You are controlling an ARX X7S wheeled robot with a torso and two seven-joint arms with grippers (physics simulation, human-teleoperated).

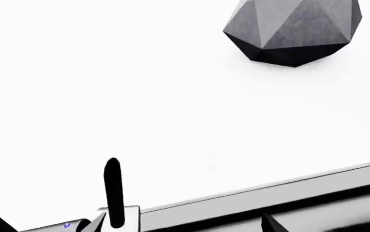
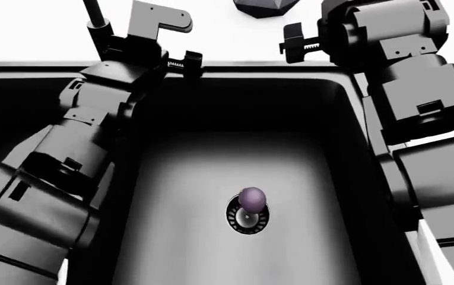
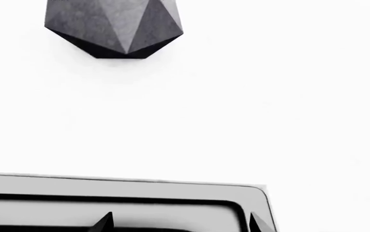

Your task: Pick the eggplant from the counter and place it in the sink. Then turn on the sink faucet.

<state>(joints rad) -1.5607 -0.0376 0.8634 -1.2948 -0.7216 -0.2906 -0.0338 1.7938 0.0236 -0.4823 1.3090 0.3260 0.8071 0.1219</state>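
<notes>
The purple eggplant (image 2: pixel 251 198) lies in the black sink (image 2: pixel 210 154), on the round metal drain (image 2: pixel 247 219). The white counter (image 2: pixel 37 29) runs behind the sink. The slim black faucet (image 2: pixel 94 13) stands at the sink's back rim, left of my left gripper (image 2: pixel 175 44). In the left wrist view my left gripper (image 1: pixel 133 227) is open and empty, and a thin black faucet part (image 1: pixel 111 191) rises between its fingertips (image 1: pixel 272 224). My right gripper (image 2: pixel 297 43) hangs over the back rim, open and empty; its fingertips (image 3: pixel 104 223) show wide apart around the gripper's middle (image 3: pixel 179 226).
A dark grey faceted object (image 2: pixel 264 6) sits on the counter behind the sink, between the two grippers; it also shows in the left wrist view (image 1: pixel 294 29) and the right wrist view (image 3: pixel 113 29). Both arms flank the basin.
</notes>
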